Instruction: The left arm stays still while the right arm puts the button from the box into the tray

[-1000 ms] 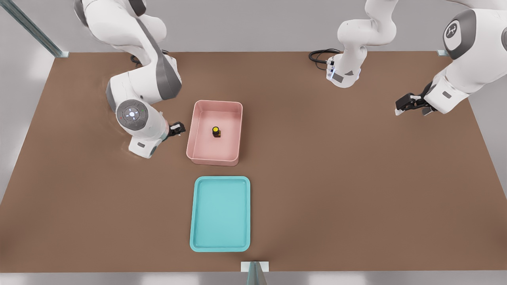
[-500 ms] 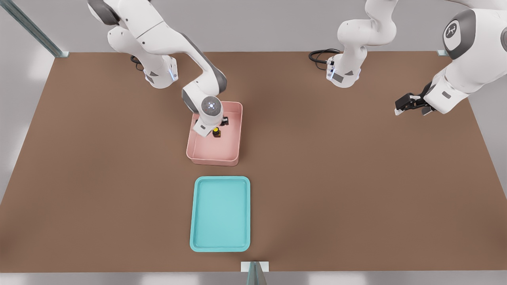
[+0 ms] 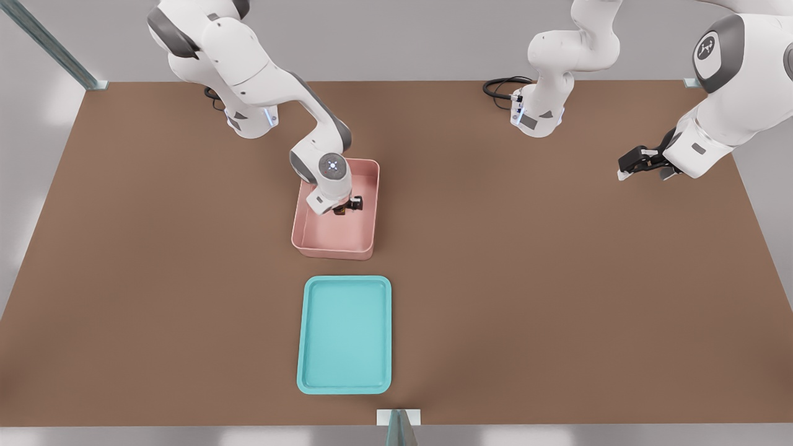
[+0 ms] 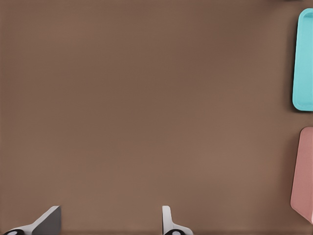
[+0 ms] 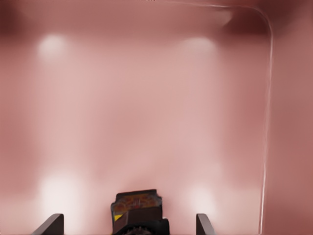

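Descending since half a second ago, the gripper now straddles the button on the box floor, jaws wide apart, gripping nothing. Closing should come next; the tray waits beyond.

White, glossy, rounded jointed links on the right arm, with dark grey panels at shoulder and elbow and a round grey wrist disc lit by a small cluster of white dots. Below that disc, a small white block with a grey rectangular patch, then the small black gripper; in the right wrist view, two dark wedge-shaped fingers set wide apart. Behind the disc, a white base with a blue-lit edge, a grey patch and a black cable.
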